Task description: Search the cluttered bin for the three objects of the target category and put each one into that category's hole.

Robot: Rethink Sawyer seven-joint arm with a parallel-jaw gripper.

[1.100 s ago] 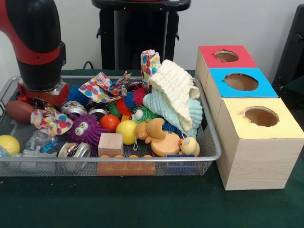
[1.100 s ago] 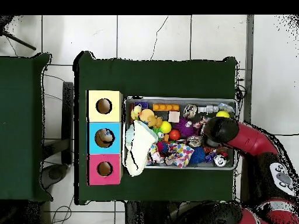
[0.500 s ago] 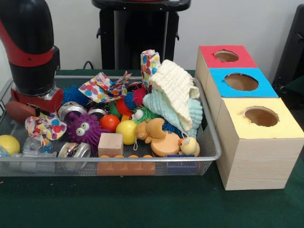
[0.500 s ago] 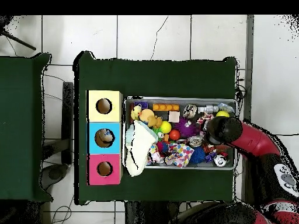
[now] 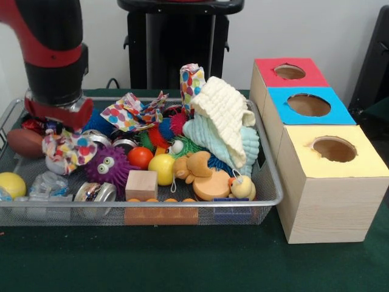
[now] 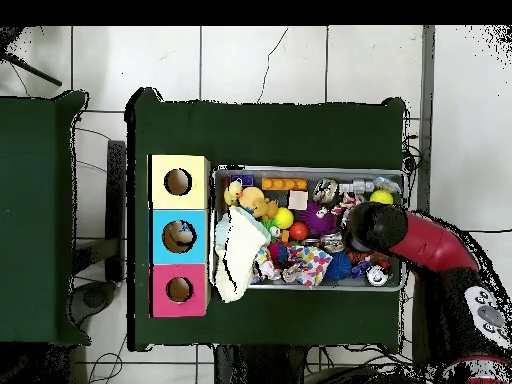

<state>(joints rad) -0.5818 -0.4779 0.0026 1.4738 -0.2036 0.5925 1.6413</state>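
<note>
A wire mesh bin (image 5: 182, 204) holds mixed toys, cloths and metal tins. At its left end my gripper (image 5: 64, 135) hangs under the red and black wrist (image 5: 56, 100), with a small polka-dot cloth (image 5: 67, 151) dangling from it just above the clutter. The fingers are hidden by that cloth. Three boxes stand right of the bin: red-topped (image 5: 290, 73), blue-topped (image 5: 310, 104) and yellow-topped (image 5: 334, 152), each with a round hole. From overhead the arm (image 6: 395, 232) covers the bin's right end.
A second polka-dot cloth (image 5: 130, 112) lies in the middle; a cream cloth (image 5: 226, 115) and a pale blue cloth (image 5: 209, 137) pile up at the bin's right end. A purple spiky ball (image 5: 108, 164), wooden block (image 5: 141, 184), yellow ball (image 5: 161, 168), brown football (image 5: 25, 143) and duck (image 5: 242, 187) lie around.
The arm dipped toward the bin's left end, then rose and shifted slightly right. The small polka-dot cloth came up with it.
</note>
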